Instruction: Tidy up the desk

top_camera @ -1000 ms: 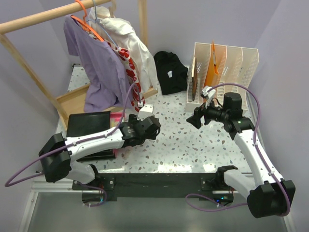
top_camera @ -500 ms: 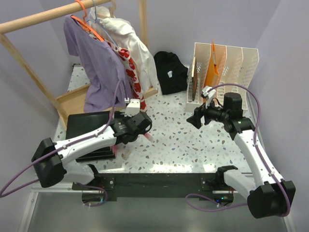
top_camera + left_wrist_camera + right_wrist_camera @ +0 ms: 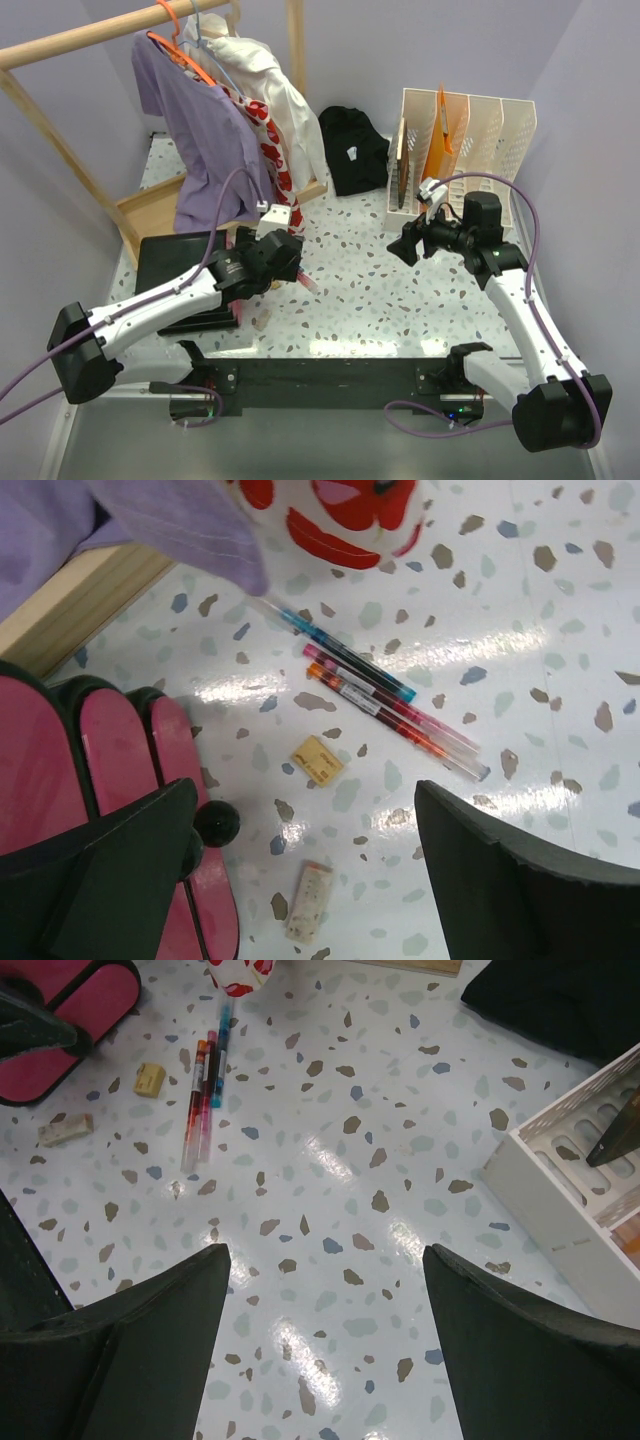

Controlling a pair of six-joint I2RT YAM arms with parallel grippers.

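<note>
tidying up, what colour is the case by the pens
Pink case, best in the left wrist view.

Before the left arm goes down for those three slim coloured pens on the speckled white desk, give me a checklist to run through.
1. Left gripper open, empty: ok.
2. Three slim blue, pink and orange pens flat together on the white terrazzo desk: ok.
3. Pens centred between the fingers: not ok, they lie ahead of the fingertips.
4. Small yellow square eraser apart from the pens: ok.
5. Purple cloth hem clear of the blue pen's end: cannot tell.
6. Right gripper open, over bare desk: ok.
</note>
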